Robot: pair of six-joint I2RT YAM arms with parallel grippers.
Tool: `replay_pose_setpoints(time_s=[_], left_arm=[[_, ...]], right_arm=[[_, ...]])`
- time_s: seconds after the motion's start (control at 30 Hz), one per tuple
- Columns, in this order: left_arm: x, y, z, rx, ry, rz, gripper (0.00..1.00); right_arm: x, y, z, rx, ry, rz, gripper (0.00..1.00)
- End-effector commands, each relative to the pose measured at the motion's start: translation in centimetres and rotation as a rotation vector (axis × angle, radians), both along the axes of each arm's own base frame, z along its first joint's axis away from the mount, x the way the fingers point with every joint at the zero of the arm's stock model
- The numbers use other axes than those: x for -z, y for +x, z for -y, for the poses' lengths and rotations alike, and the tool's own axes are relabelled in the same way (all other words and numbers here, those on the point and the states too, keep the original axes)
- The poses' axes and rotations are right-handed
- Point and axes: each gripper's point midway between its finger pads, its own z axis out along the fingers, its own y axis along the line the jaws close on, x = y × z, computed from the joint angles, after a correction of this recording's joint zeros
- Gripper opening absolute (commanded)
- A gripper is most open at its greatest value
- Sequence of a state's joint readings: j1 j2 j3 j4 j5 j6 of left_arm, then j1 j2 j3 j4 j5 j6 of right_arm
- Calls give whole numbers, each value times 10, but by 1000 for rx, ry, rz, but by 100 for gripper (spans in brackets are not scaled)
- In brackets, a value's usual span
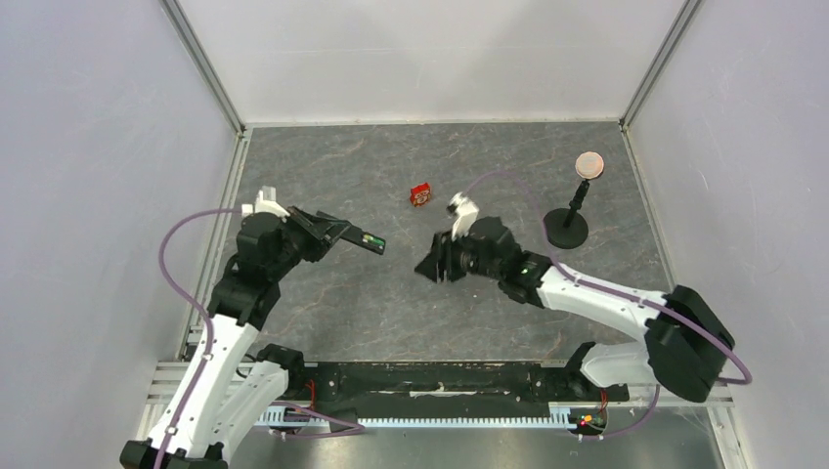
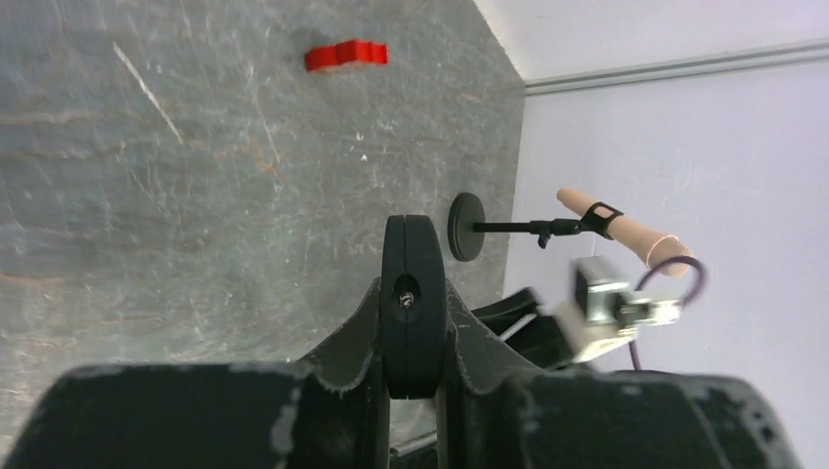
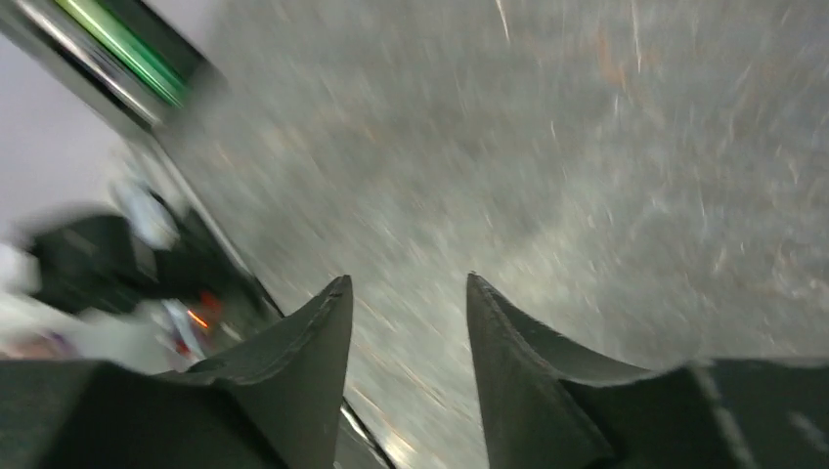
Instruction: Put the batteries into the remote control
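The left hand (image 1: pixel 330 231) is clamped tight on the slim, flat black plastic remote control (image 2: pixel 413 283). It holds the remote clear of the grey stone-look worktop (image 1: pixel 391 322), free end pointing towards the right hand (image 3: pixel 406 293). A bright green cylindrical battery (image 1: pixel 372 238) shows at that far end. The right hand's fingers stand apart with nothing between them (its view is blurred). The dark battery is not visible. Hold the remote level and steady while the right hand fetches it.
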State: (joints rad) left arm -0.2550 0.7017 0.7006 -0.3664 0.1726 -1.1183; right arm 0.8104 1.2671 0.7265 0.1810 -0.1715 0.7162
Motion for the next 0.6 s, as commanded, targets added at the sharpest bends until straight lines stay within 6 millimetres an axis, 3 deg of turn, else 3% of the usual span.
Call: replay_pose_setpoints(time_s=[0.0, 0.13, 0.27, 0.37, 0.57], left_arm=[[-51, -9, -24, -16, 206, 137, 2], [-87, -22, -29, 1, 255, 174, 2], [-121, -32, -24, 42, 243, 224, 2], [-137, -36, -17, 79, 217, 254, 2], [-159, -40, -6, 154, 207, 295, 2]], right_arm=[[57, -53, -1, -369, -358, 176, 51], [73, -96, -18, -573, -390, 320, 53], [75, -147, -36, -778, -310, 559, 55], [79, -182, -47, -872, -246, 706, 57], [88, -229, -77, -962, -194, 848, 60]])
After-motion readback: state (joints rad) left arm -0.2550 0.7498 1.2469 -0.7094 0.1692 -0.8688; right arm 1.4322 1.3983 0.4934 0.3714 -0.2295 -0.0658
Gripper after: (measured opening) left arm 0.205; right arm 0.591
